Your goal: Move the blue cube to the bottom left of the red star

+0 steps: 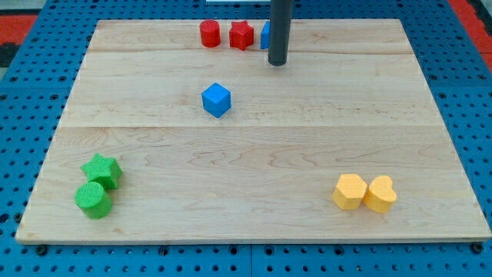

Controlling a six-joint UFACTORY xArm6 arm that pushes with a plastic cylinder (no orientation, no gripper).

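The blue cube [217, 100] sits on the wooden board, left of centre in its upper half. The red star [241, 35] lies near the view's top edge, above and a little right of the cube. My tip [277, 63] rests on the board to the right of the red star and up and right of the blue cube, apart from both. A second blue block [265, 35] sits just right of the star, mostly hidden behind my rod.
A red cylinder [210, 34] stands left of the red star. A green star [102, 170] and green cylinder [94, 199] sit at the bottom left. Two yellow blocks, a hexagon-like one [350, 191] and a heart [380, 194], sit at the bottom right.
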